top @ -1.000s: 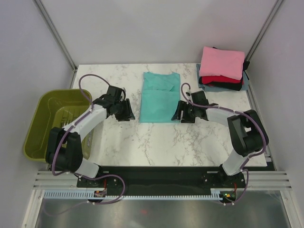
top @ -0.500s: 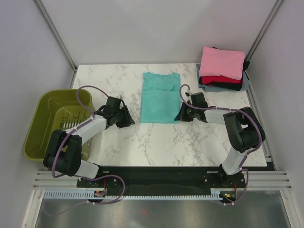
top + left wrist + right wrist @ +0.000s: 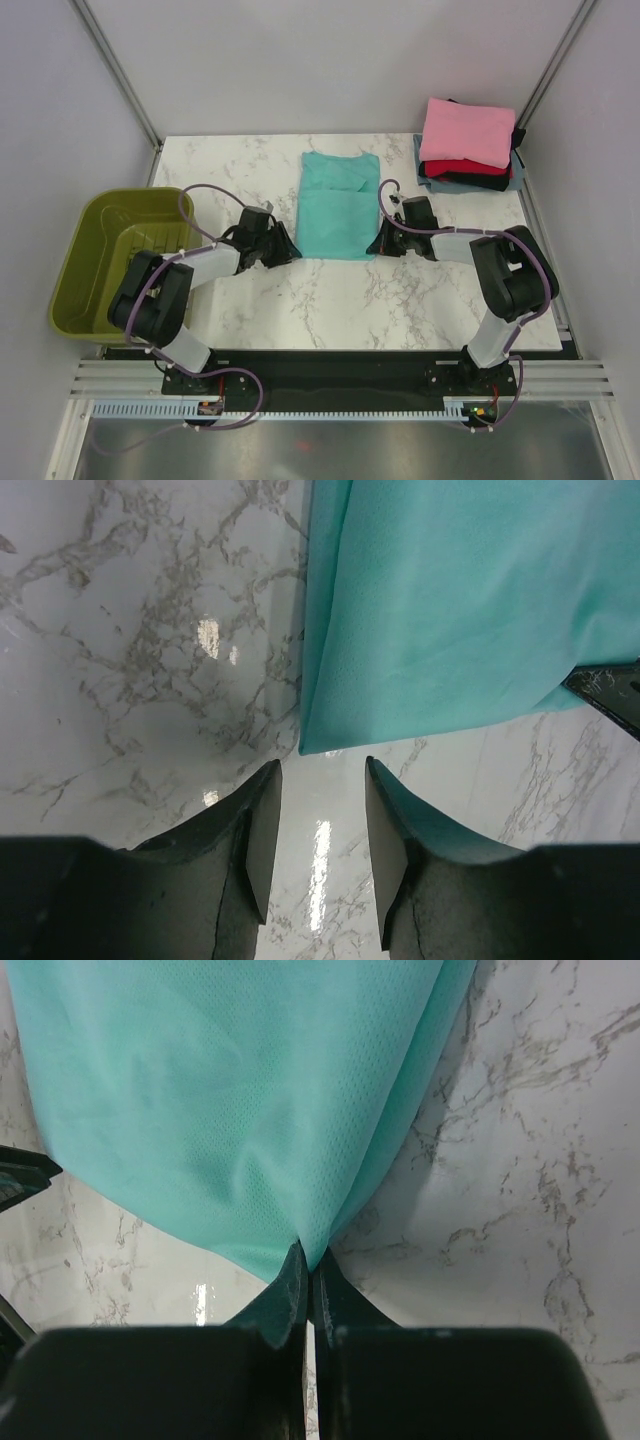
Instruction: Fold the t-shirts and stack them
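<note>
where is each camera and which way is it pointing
Top external: above and behind the bases, looking down at the table, both arms, teal t-shirt, folded stack.
Left wrist: on the left hand, facing the shirt's near left corner; open fingers show.
Right wrist: on the right hand, fingers pinching the near right corner.
Both wrist views share the t-shirt.

The spread t-shirt [image 3: 338,205] lies on the desk [image 3: 400,300], centred toward its far edge, the folded stack [image 3: 467,145] in its far right corner, the basket [image 3: 75,270] beside its left edge.
</note>
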